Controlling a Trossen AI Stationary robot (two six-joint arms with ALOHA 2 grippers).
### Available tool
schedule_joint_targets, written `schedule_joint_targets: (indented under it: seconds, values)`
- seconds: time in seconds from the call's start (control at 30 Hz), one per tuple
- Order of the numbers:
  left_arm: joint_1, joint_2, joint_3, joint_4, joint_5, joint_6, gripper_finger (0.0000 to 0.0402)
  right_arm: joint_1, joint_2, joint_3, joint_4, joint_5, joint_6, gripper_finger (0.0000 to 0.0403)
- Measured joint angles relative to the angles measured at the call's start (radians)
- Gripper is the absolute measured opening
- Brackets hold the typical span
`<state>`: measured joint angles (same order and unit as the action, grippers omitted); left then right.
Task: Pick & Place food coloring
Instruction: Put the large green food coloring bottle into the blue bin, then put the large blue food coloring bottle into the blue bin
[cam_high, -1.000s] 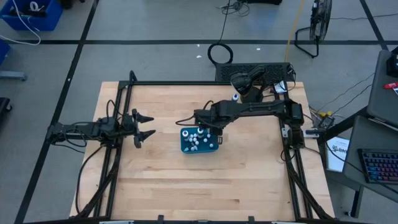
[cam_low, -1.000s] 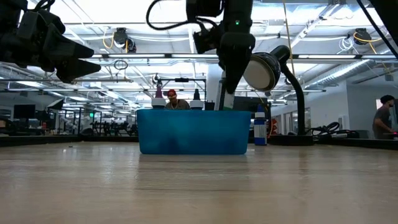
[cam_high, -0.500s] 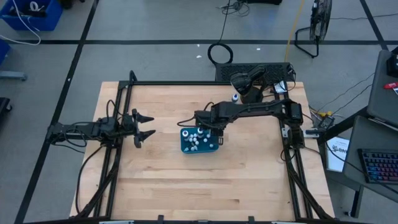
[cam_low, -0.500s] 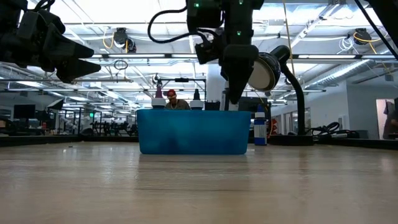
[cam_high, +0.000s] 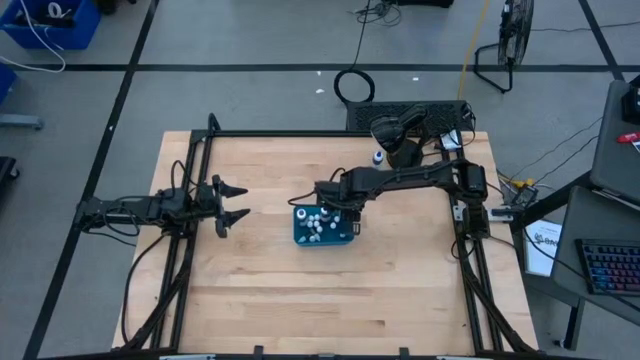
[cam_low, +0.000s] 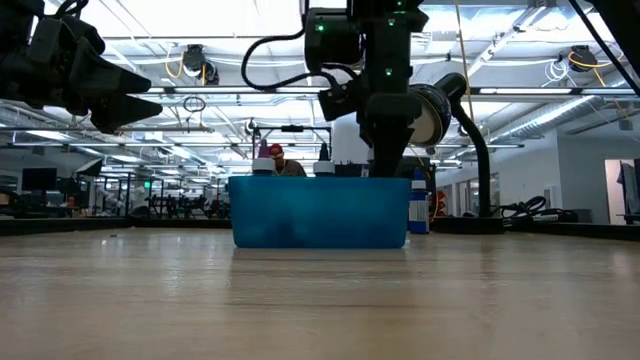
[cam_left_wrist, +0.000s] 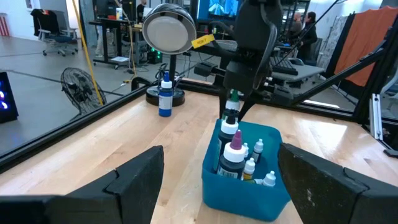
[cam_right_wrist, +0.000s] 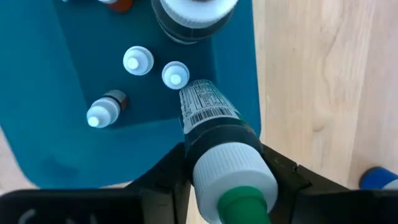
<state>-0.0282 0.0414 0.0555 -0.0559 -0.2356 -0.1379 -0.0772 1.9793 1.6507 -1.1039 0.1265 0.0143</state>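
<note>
A teal tray (cam_high: 322, 228) sits mid-table with several small white-capped food coloring bottles (cam_right_wrist: 138, 61) standing in it, plus taller dark ones (cam_left_wrist: 234, 154). My right gripper (cam_high: 350, 212) hangs over the tray's right end, shut on a dark food coloring bottle (cam_right_wrist: 210, 115) with a white cap and green tip. The bottle's lower end is down between the tray's walls. In the low view the tray wall (cam_low: 318, 212) hides it below the gripper (cam_low: 388, 160). My left gripper (cam_high: 232, 202) waits open and level near the table's left edge. My right gripper pinches the dark bottle between its two fingers (cam_right_wrist: 166, 167) at its top, at the white cap (cam_right_wrist: 231, 173) and shoulder. The fingers come from above, pointing down. The bottle stands nearly upright with its base inside the tray; whether it rests on the tray floor I cannot tell.
A blue-labelled bottle (cam_high: 379, 157) stands on the table beyond the tray, beside a black round lamp-like object with a cable (cam_high: 392, 128). Bare wood lies in front of the tray (cam_low: 320, 300) and to its left. Black frame rails run along the table's edges.
My right gripper has come down with the dark bottle, from above the tray's rim to inside its right end, still shut on it. The tray has slid slightly toward the table's right edge.
</note>
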Motion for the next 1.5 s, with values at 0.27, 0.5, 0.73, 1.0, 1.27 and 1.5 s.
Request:
schedule_joint_targets:
  seconds: [0.27, 0.5, 0.73, 1.0, 1.27, 1.5]
  values:
    - [0.000, 0.000, 0.000, 0.000, 0.000, 0.000, 0.0308, 0.000, -0.004, -0.033, 0.052, -0.015, 0.007, 0.0123]
    - [0.000, 0.000, 0.000, 0.000, 0.000, 0.000, 0.0308, -0.001, -0.023, -0.037, 0.065, -0.025, 0.077, 0.0186]
    - [0.000, 0.000, 0.000, 0.002, 0.000, 0.000, 0.0308, -0.001, -0.077, -0.036, 0.046, -0.019, 0.156, 0.0278]
    - [0.000, 0.000, 0.000, 0.001, 0.000, 0.000, 0.0308, 0.000, -0.216, -0.038, -0.102, 0.153, 0.265, 0.0262]
    - [0.000, 0.000, 0.000, 0.001, 0.000, 0.000, 0.0308, -0.014, -0.506, -0.431, 0.125, 0.344, 0.385, 0.0240]
    - [0.000, 0.000, 0.000, 0.000, 0.000, 0.000, 0.0308, -0.132, -0.725, -0.862, 0.789, 0.368, 0.277, 0.0240]
